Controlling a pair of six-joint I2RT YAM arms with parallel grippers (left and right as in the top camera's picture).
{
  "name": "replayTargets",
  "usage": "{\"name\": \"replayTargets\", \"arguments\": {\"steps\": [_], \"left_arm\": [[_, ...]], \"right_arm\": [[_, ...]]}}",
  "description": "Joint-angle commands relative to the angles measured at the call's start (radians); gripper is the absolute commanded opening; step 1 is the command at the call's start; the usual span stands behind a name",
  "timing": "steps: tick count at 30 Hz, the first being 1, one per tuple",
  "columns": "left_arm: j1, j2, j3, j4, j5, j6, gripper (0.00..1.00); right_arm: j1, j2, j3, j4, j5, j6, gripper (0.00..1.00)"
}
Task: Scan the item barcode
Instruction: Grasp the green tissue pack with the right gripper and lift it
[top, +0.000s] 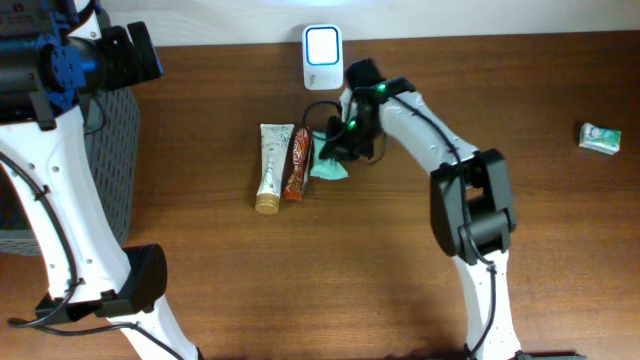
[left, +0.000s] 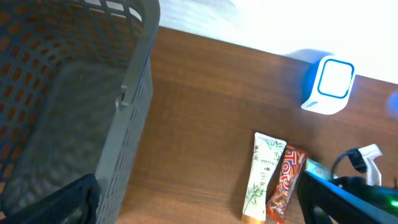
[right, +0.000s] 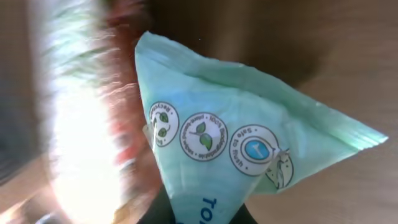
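The right jaws pinch the teal packet beside the red bar. The left jaws stand wide, holding nothing.

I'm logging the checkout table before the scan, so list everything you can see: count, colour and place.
scanner: one, white with a lit face, back centre of the table
tube: one, cream with a gold cap, mid-table
snack bar: one, red-brown, right beside the tube
teal packet: one, teal, right of the snack bar
small packet: one, green and white, far right
basket: one, grey, left edge
table: one, brown wood
left gripper: one, open, by the basket
right gripper: one, shut on the teal packet
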Motion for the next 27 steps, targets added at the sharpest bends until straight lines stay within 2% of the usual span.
{"name": "replayTargets", "arguments": {"steps": [1,3,5,6,7,20,21,24,27], "left_arm": [[0.002,-0.005,0.001,0.0,0.0,0.009,0.99],[0.002,-0.005,0.001,0.0,0.0,0.01,0.99],[0.002,-0.005,0.001,0.0,0.0,0.01,0.99],[0.002,-0.005,0.001,0.0,0.0,0.01,0.99],[0.002,-0.005,0.001,0.0,0.0,0.009,0.99],[0.002,-0.005,0.001,0.0,0.0,0.009,0.99],[0.002,-0.005,0.001,0.0,0.0,0.01,0.99],[0.002,-0.005,0.001,0.0,0.0,0.009,0.99],[0.002,-0.005,0.001,0.0,0.0,0.009,0.99]], "right_arm": [[-0.078,0.011,0.033,0.0,-0.628,-0.061,0.08],[-0.105,0.011,0.033,0.0,-0.83,-0.061,0.11],[-0.109,0.011,0.033,-0.009,-0.93,-0.037,0.13],[-0.109,0.011,0.033,-0.037,-0.93,-0.011,0.12],[-0.108,0.011,0.033,-0.084,-0.93,0.021,0.04],[-0.101,0.011,0.033,-0.338,-0.93,0.038,0.04],[-0.096,0.011,0.033,-0.345,-0.93,-0.009,0.04],[-0.079,0.011,0.033,-0.357,-0.902,-0.332,0.04],[-0.077,0.011,0.033,-0.456,-0.661,-0.386,0.04]]}}
